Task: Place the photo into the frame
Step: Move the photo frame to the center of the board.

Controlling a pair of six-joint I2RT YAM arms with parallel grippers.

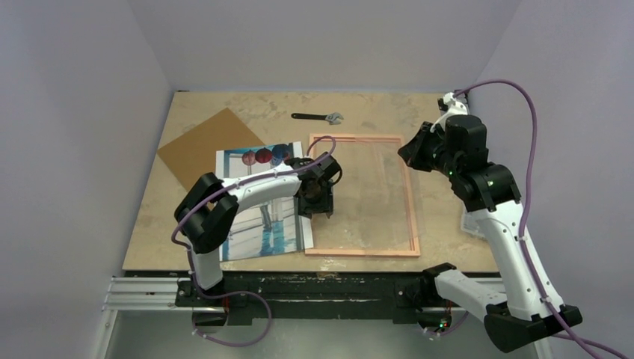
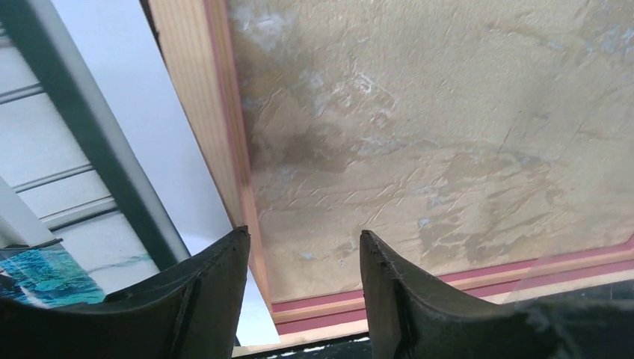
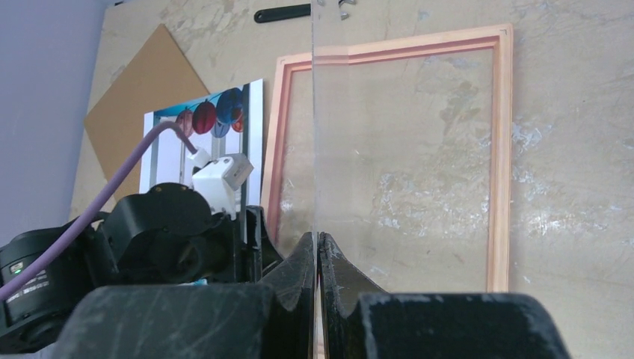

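Only at the right wrist: pane (image 3: 315, 149) edge-on inside right claw (image 3: 318, 239)

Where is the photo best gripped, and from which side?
Probably by its right long edge, from above: the photo lies flat, face up, and that edge sits beside the frame rail, right under the left gripper, jaws open.

photo (image 1: 269, 232) left of frame (image 1: 362, 252), board (image 1: 205, 146) behind photo, wrench (image 1: 318, 117) behind frame, pane (image 3: 315, 149) over frame
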